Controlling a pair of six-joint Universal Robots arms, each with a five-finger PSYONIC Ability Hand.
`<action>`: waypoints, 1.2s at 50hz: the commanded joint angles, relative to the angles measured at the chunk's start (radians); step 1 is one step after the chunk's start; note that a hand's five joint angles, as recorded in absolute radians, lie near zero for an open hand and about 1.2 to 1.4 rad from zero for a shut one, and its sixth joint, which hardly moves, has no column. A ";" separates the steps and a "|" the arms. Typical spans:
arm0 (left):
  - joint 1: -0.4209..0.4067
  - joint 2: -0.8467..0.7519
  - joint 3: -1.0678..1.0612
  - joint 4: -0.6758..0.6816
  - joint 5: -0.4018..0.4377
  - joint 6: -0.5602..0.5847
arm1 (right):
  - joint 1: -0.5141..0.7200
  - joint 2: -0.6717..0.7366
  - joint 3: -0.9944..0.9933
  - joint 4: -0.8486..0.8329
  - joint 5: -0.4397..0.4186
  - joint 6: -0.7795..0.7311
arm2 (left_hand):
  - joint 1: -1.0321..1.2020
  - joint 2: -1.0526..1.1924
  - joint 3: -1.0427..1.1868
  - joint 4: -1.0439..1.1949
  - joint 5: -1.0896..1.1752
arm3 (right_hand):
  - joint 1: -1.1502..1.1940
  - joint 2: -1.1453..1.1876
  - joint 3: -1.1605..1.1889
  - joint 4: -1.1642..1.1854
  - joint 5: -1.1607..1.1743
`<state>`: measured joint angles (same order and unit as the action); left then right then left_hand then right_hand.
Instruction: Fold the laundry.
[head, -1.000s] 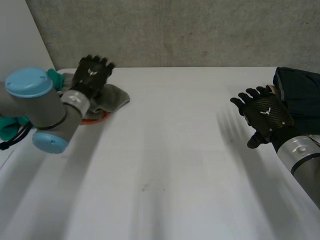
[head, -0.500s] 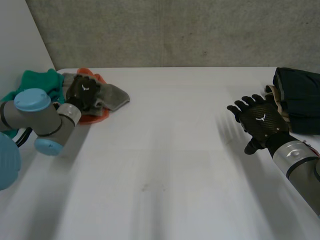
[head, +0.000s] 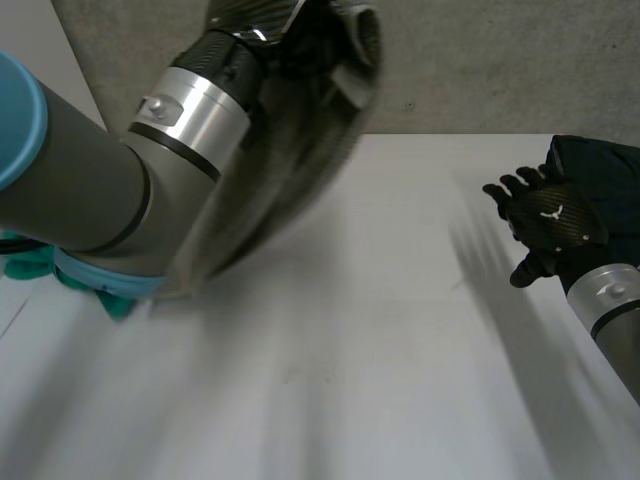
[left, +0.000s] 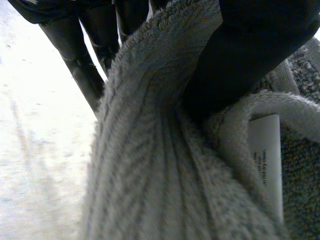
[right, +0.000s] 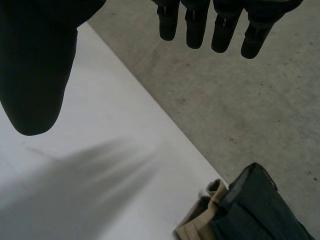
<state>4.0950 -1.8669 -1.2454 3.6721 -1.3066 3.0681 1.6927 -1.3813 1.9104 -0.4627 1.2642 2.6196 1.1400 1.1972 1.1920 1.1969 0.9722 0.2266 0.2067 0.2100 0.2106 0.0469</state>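
My left hand (head: 262, 22) is raised high near the head camera, shut on a grey towel (head: 300, 130) that hangs from it and streaks down toward the table (head: 350, 380). In the left wrist view the thumb (left: 260, 45) presses a thick fold of the grey towel (left: 150, 165) against the fingers (left: 90, 55); a white label (left: 265, 150) shows on the cloth. My right hand (head: 548, 222) hovers open over the table's right side, close to a dark folded garment (head: 600, 185). Its straight fingers (right: 200, 25) and thumb (right: 35, 65) hold nothing.
Teal cloth (head: 112, 302) peeks out beneath my left arm at the table's left edge. The dark folded garment (right: 255, 205) lies with a beige piece (right: 200, 222) under it at the far right corner. A concrete wall (head: 480, 60) stands behind the table.
My left hand closed on the grey towel at the pile on the left and swung it up high toward the camera. My right hand drifted slightly right, toward the dark garment.
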 joint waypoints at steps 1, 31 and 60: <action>-0.047 -0.029 0.011 -0.047 0.001 -0.045 | -0.008 -0.015 -0.014 0.025 0.007 0.143 | 0.256 0.199 0.204 0.199 0.250 | -0.052 -0.032 -0.036 -0.036 -0.047; -0.079 -0.043 0.159 -0.152 -0.034 0.047 | 0.446 0.396 -0.542 0.438 -0.052 1.116 | 0.256 0.199 0.204 0.199 0.250 | -0.052 -0.032 -0.036 -0.036 -0.047; 0.156 0.181 -0.029 -0.149 -0.086 0.064 | 0.229 0.144 -0.665 0.389 0.191 0.461 | 0.256 0.199 0.204 0.199 0.250 | 1.170 1.190 1.186 1.186 1.175</action>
<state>4.1945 -1.7151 -1.1747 3.5258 -1.3942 3.1287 1.9605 -1.1549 1.2864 -0.1086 1.4573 3.3058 1.1400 1.1986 1.1935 1.2008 0.9722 1.1264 1.1750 1.1854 1.1943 0.9926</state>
